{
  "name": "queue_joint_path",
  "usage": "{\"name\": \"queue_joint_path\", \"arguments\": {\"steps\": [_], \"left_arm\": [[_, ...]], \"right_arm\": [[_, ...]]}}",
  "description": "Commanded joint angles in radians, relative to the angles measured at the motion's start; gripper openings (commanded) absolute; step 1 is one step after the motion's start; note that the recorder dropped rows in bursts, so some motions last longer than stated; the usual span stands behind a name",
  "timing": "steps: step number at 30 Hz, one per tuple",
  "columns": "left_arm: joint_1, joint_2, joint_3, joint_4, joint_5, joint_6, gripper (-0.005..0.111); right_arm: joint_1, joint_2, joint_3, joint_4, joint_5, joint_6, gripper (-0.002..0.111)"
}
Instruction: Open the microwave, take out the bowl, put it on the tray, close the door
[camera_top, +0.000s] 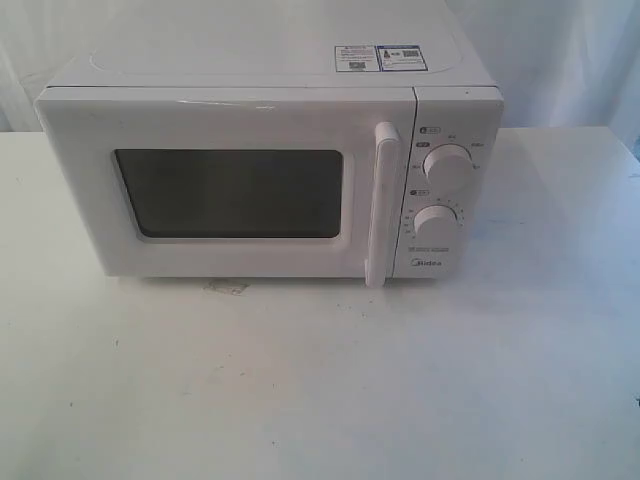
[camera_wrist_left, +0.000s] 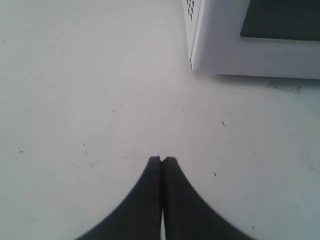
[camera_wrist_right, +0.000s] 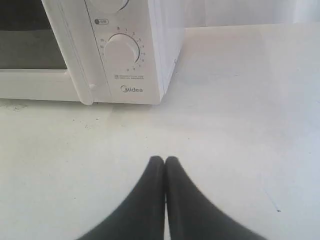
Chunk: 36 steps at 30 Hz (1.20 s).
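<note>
While the door (camera_top: 225, 190) is shut, left fingers (camera_wrist_left: 145, 200) and right fingers (camera_wrist_right: 145, 200) touch.

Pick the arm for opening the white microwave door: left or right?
Right, probably. The right gripper faces the tall white bar handle; the left gripper sees only the white boxy microwave's opposite corner.

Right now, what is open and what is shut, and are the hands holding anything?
microwave, standing upright on the table
door, shut
left hand, shut, holding nothing, over bare table
right hand, shut, holding nothing, over bare table
</note>
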Motion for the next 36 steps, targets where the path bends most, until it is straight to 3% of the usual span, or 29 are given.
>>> {"name": "queue_joint_path", "arguments": {"steps": [1,13,20,22,25,29,36], "left_arm": [[0.002,-0.004,0.004,-0.004,0.003,0.002,0.0],[0.002,-0.004,0.004,-0.004,0.003,0.002,0.0],[0.002,-0.004,0.004,-0.004,0.003,0.002,0.0],[0.002,-0.004,0.004,-0.004,0.003,0.002,0.0],[0.002,-0.004,0.004,-0.004,0.003,0.002,0.0],[0.002,-0.004,0.004,-0.004,0.003,0.002,0.0],[0.002,-0.004,0.004,-0.004,0.003,0.002,0.0]], "right_arm": [[-0.009,-0.006,0.004,-0.008,-0.007,0.005,0.0],[-0.009,-0.006,0.004,-0.099,-0.354,-0.263,0.0],[-0.009,-0.006,0.004,-0.099,-0.704,-0.258,0.0],[-0.009,-0.006,0.004,-0.099,-0.914,-0.163,0.0],[-0.009,-0.006,-0.038,-0.097,-1.078,-0.025,0.0],[-0.009,0.023,-0.218,-0.095,-0.903,-0.003,0.0],[-0.009,0.318,-0.529,-0.093,-0.186,0.088,0.0]]}}
